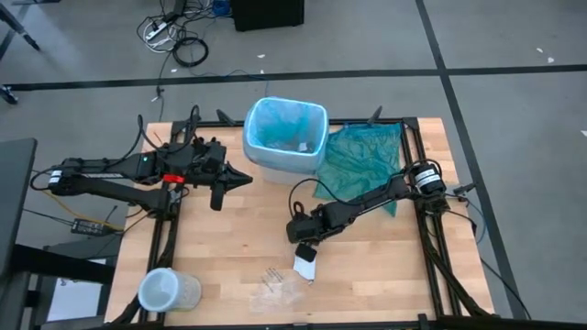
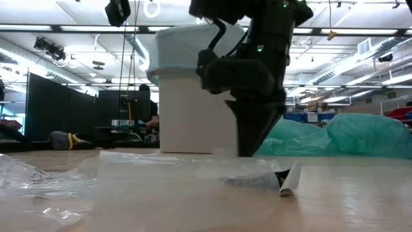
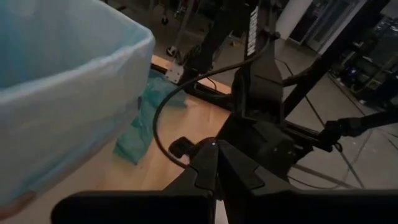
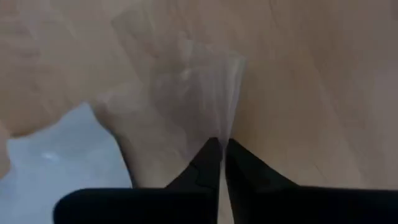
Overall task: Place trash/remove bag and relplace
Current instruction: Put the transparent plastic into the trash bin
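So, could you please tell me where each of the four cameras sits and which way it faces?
High view: overhead, straight down on the table, both arms, the left gripper and the right gripper.
Low view: at tabletop height, level toward the bin and the room; the right arm comes down in front.
Left wrist view: on the left arm, past its shut gripper toward the bag.
Right wrist view: on the right arm, gripper shut on clear plastic.
Shared: the high and low views both show the bin.
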Motion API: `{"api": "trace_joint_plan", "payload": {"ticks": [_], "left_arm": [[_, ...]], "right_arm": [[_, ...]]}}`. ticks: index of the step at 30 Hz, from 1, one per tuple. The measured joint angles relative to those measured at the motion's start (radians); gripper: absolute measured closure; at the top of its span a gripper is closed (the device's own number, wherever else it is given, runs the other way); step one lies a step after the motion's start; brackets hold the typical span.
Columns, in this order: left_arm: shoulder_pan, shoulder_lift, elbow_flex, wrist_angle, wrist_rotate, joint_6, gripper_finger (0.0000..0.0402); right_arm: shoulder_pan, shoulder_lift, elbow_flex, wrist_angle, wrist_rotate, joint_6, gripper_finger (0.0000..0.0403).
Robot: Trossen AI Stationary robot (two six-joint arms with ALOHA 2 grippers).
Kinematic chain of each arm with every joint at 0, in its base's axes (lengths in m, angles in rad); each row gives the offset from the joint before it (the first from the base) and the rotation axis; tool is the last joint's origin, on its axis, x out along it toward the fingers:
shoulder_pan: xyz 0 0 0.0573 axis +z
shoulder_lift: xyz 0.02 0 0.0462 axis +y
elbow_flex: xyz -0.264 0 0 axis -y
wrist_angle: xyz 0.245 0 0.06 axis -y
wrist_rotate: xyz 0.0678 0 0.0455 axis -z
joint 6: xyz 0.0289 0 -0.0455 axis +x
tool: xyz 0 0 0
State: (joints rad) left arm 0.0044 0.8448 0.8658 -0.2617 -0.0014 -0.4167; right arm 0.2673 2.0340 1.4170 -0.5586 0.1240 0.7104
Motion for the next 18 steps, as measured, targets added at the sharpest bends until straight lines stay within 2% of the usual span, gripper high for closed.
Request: {"api": "trace_joint_plan", "payload": {"ticks": [7,13,18], "left_arm": [[0.0,0.0,0.0,0.0,-0.014,0.02,0.0381],[0.0,0.0,0.0,-0.001,-0.025,0.02,0.0381],[0.0,0.0,0.0,-0.004,-0.028,0.02,0.0381]], "right_arm": [[0.008,-0.103,0.057,-0.075,-0.008,-0.021,0.0402],[0.008,-0.277,0.15,-0.19,0.109,-0.018,0.0403],[0.006,-0.418,0.266,-0.194,0.266,-0.042,0.0403]]}}
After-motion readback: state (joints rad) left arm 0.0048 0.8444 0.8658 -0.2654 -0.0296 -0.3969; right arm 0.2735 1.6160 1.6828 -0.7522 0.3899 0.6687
